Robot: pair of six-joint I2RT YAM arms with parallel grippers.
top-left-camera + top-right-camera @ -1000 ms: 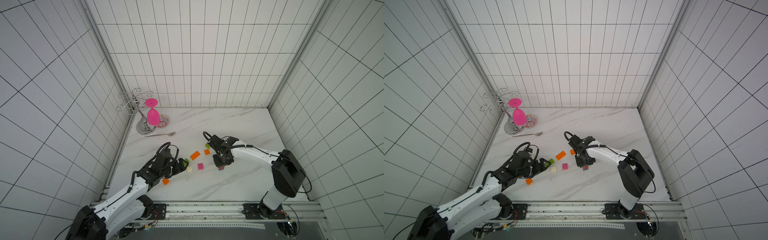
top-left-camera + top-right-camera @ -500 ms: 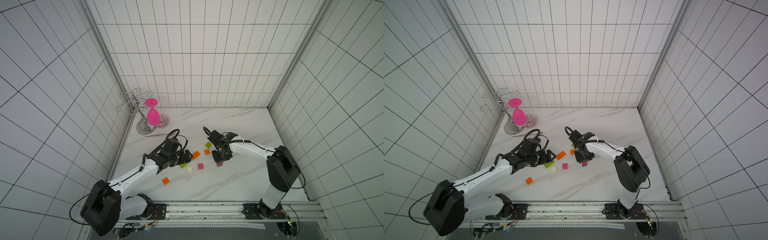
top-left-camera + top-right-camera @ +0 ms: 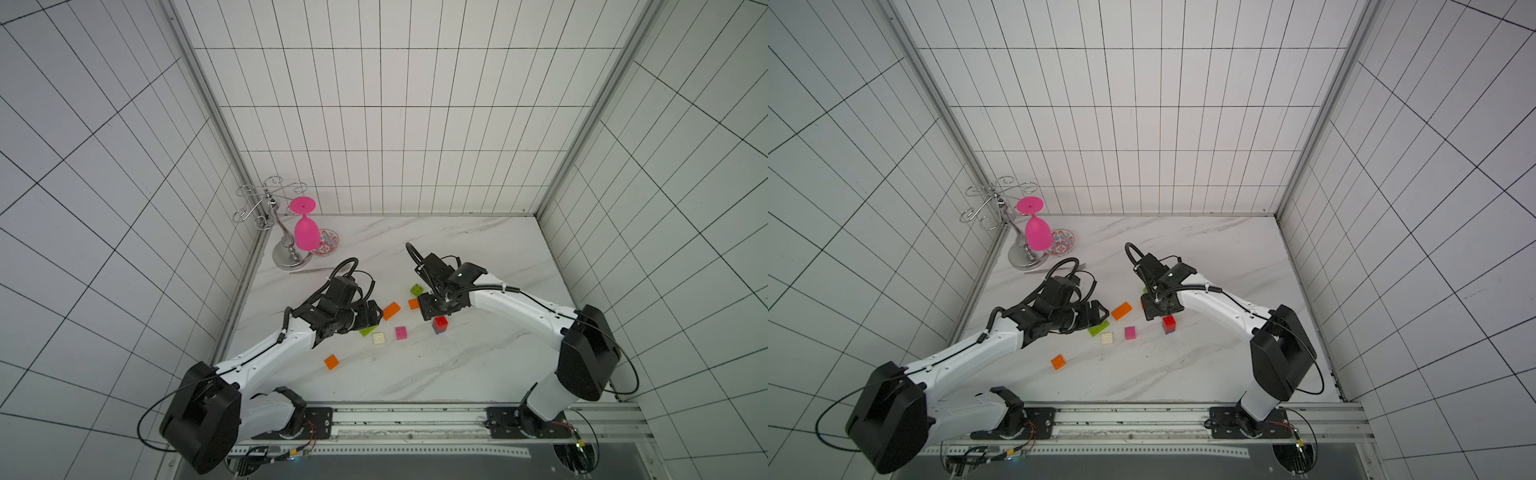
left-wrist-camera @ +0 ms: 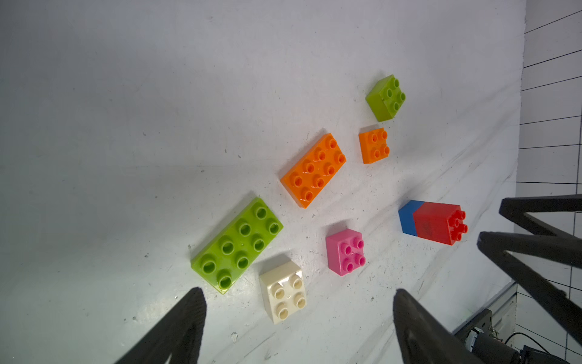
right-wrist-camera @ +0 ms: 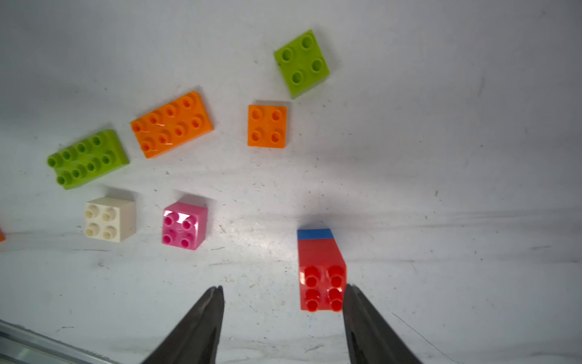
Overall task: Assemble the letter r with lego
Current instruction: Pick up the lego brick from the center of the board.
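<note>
left gripper [image 4: 297, 291] jaws wide, empty, near cream brick [image 4: 283, 291], right gripper [image 5: 283, 286] jaws parted, not clamping red-on-blue stack [image 5: 321, 271], bare table [image 3: 457, 374] beyond, long lime brick [image 3: 368, 331] part-hidden in a top view

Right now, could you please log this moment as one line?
right pincer open | red-blue stack standing, ungripped | left pincer open, empty

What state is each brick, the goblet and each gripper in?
Red-on-blue stack: joined, upright, ungripped.
Long lime brick: loose, upright.
Long orange brick: loose, upright.
Small lime brick: loose, upright.
Small orange brick: loose, upright.
Outlying orange brick: loose, upright.
Cream brick: loose, upright.
Pink brick: loose, upright.
Pink goblet: hanging inverted on rack.
Left gripper: open.
Right gripper: open.
</note>
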